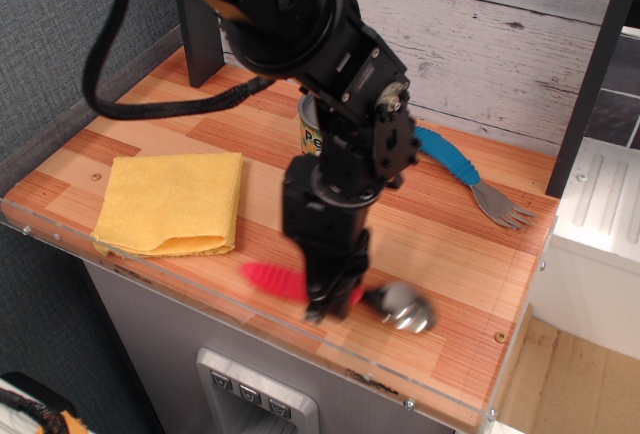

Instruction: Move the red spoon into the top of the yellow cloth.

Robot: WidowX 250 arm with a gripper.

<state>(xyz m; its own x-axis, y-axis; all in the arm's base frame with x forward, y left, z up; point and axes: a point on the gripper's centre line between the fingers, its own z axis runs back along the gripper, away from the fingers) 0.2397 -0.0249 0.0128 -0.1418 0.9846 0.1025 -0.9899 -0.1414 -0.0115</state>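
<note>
1. Pale grey planks back a striped wooden bench [200, 134] with a clear strip along its front edge; dark blue-grey wall covering runs along the left side.
2. Near the front edge, right of the middle, the gripper [325, 306] stands over the red spoon [272, 279]. Its fingers meet the handle close to the neck and look clamped on it, though blur there leaves this less than certain.
3. Both the ribbed handle and the shiny bowl are smeared, so whether the spoon is touching the wood or just clear of it cannot be told.
4. Towards the front-left corner lies the yellow cloth [170, 202], folded, with nothing on it and only a little apart from the spoon.
5. By my reading the grasp is done; the carry leftwards and the set-down on the cloth's far part are left.
6. A can [312, 130] stands behind the arm; its contents are hidden.
7. Toward the back-right corner rests a blue-handled fork [468, 178].
</note>
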